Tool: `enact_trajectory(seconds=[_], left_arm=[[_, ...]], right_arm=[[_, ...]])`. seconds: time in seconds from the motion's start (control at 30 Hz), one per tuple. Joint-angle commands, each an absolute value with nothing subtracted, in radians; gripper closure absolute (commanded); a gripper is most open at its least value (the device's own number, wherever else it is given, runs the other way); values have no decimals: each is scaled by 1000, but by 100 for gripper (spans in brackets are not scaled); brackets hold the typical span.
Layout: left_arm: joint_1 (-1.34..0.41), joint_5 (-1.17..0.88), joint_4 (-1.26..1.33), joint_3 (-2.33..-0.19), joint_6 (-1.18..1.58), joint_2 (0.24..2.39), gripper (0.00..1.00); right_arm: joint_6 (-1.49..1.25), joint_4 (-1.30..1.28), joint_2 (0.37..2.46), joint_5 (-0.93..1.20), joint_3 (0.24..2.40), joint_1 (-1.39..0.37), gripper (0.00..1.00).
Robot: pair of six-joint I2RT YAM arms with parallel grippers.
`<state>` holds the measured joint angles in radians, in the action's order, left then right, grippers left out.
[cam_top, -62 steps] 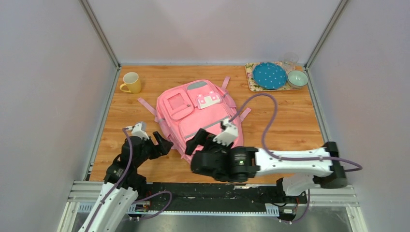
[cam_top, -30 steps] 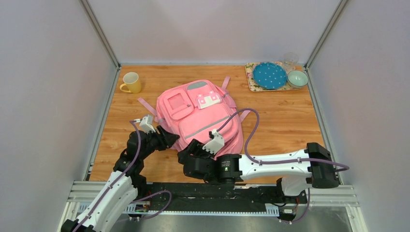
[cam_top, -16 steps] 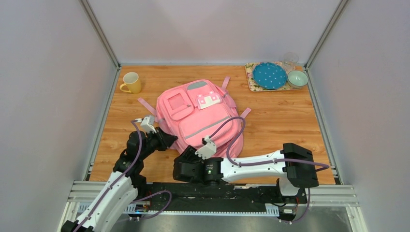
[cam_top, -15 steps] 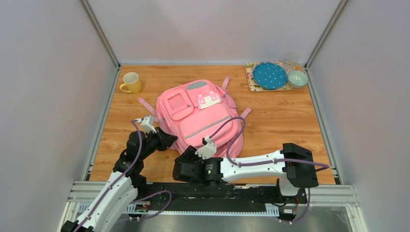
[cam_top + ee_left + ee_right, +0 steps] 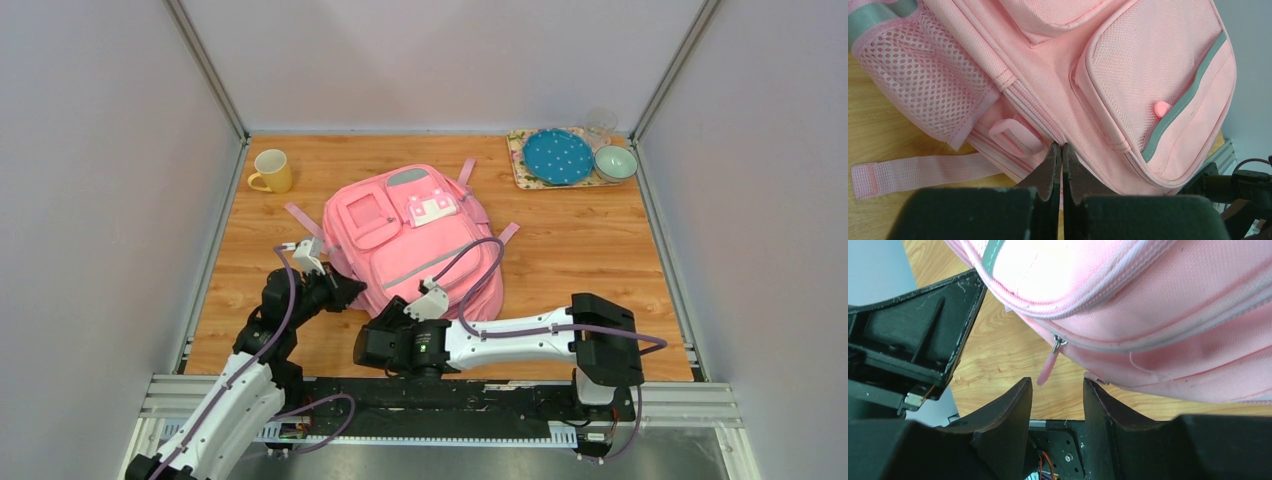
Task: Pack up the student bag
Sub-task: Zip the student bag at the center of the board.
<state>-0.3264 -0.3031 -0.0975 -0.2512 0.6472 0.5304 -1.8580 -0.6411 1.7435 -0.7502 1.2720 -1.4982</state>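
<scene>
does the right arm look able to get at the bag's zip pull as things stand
Probably yes. The right hand is open, the zip pull hangs free from the bag just ahead of the gap between its fingers, and nothing lies between.

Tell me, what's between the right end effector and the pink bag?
A pink zipper pull dangles from the student bag toward the right end effector's gap, seen in the right wrist view.

Student bag point(image 5: 410, 235) near edge hidden under right arm point(image 5: 510, 338); wrist views crop bag.
</scene>
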Motion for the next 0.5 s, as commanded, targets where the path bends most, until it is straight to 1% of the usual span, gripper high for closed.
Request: enact_trajectory(seconds=[0.0,0.3,0.33,0.4,0.43,0.47], left_arm=[[-330,-364,-124,-291,624,522,100],[-330,-359,-149,-304,618,497,100],[-330,-364,-144,-305,618,500,100],[-330,-365,-152,-310,617,502,100],[-330,-367,-150,-310,617,502,100],[-330,-367,-152,-308,618,505,100]], right_arm=[[-1824,-635,1746,-790,1310,-1468,55],[-1738,-546,1766,-743,1307,-1437,57],[-1735,-542,1770,-736,1312,-1436,58],[-1732,-538,1782,-726,1313,-1433,65],[-1735,-538,1787,-723,1313,-1433,74],[-1741,-538,1787,-719,1312,-1433,78]])
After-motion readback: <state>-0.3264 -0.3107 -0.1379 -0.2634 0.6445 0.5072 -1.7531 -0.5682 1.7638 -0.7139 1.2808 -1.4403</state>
